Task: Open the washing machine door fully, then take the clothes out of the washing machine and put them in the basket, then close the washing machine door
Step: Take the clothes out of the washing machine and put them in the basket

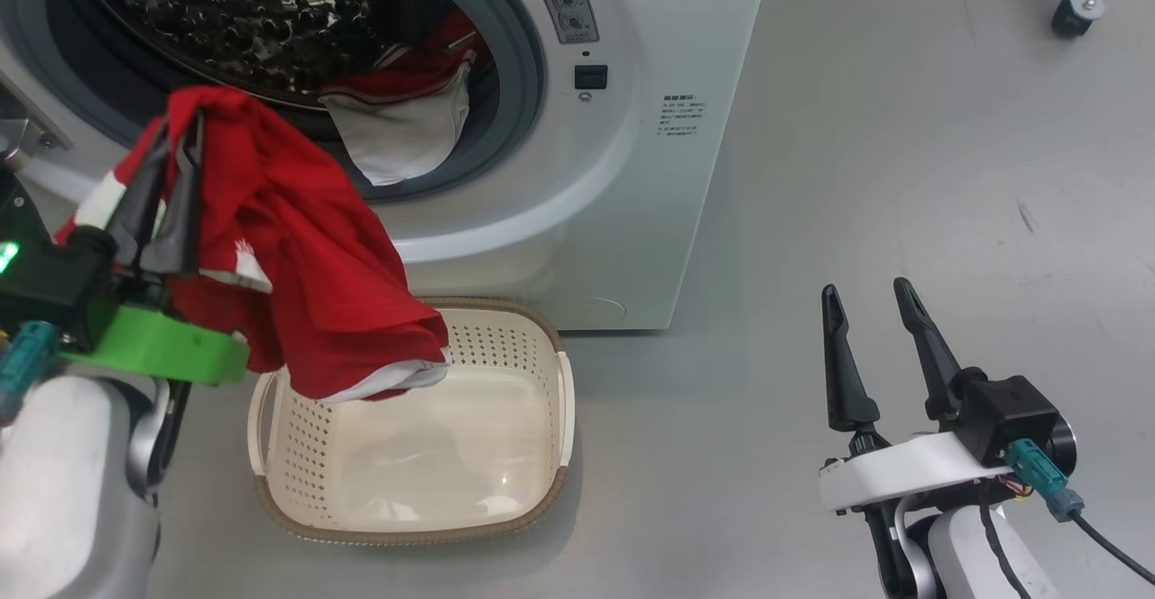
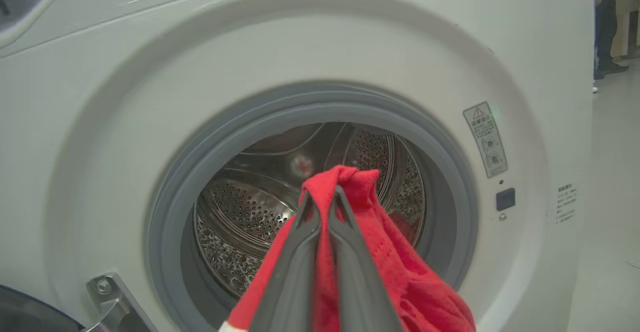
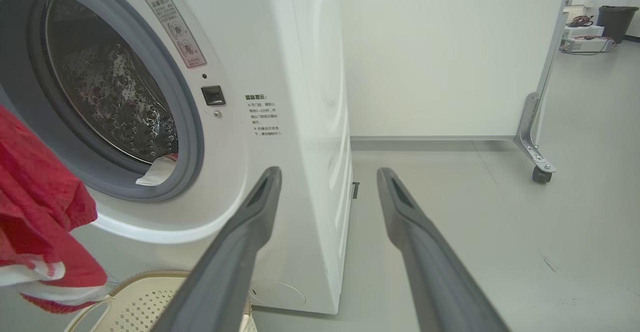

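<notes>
Clothes (image 1: 298, 247) are red, basket (image 1: 505, 355) cream, washing machine (image 1: 668, 220) white.

White front-loading washer (image 1: 632, 175), its door (image 2: 30, 314) swung open, a sliver of the black rim showing beside the hinge. A red and white garment (image 1: 406, 121) lies in the steel drum, its white part drooping over the grey gasket. A red jersey (image 1: 298, 247) with white trim hangs pinched in the left gripper (image 1: 180, 130), its lower end dangling over the cream basket (image 1: 566, 410), which sits on the floor against the washer's front.
</notes>
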`<state>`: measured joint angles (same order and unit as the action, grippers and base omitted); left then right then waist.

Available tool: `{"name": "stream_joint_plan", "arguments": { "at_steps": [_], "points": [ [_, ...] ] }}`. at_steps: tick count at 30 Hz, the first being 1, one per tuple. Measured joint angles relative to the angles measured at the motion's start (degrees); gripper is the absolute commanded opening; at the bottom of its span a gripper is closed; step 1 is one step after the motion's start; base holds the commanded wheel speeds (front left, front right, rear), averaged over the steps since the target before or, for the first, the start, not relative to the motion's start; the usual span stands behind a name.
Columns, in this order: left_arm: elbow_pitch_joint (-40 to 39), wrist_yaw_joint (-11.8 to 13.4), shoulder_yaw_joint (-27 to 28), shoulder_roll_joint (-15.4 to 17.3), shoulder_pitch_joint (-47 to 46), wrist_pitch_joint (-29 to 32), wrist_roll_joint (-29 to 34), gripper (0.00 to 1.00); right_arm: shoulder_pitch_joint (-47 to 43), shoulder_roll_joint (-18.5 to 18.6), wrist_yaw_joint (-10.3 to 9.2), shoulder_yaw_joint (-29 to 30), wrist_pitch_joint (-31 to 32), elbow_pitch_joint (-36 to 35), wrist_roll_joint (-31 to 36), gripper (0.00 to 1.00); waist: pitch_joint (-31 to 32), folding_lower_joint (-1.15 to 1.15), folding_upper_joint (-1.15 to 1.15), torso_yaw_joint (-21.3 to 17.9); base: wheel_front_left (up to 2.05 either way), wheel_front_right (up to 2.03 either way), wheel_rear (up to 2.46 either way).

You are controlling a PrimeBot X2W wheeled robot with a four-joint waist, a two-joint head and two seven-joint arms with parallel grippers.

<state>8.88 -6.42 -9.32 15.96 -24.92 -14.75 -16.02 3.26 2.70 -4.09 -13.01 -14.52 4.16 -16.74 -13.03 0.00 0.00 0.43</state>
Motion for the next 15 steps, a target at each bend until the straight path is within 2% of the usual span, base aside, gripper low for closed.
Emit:
{"name": "stream_joint_plan", "arguments": {
  "at_steps": [5,15],
  "points": [
    [2.0,0.0,-1.8,0.2,4.1,0.0,0.0,0.0,-0.1,0.0,0.47,-0.2,0.0,0.0,0.0,1.0,-0.1,0.0,0.0,-0.1,0.0,0.0,0.0],
    [6.5,-0.5,-4.7,3.2,7.9,0.1,1.5,0.0,-0.1,0.0,0.48,-2.1,0.0,-0.8,-0.1,1.0,-2.7,0.0,0.0,-1.1,0.0,0.0,0.0]
  ]
}}
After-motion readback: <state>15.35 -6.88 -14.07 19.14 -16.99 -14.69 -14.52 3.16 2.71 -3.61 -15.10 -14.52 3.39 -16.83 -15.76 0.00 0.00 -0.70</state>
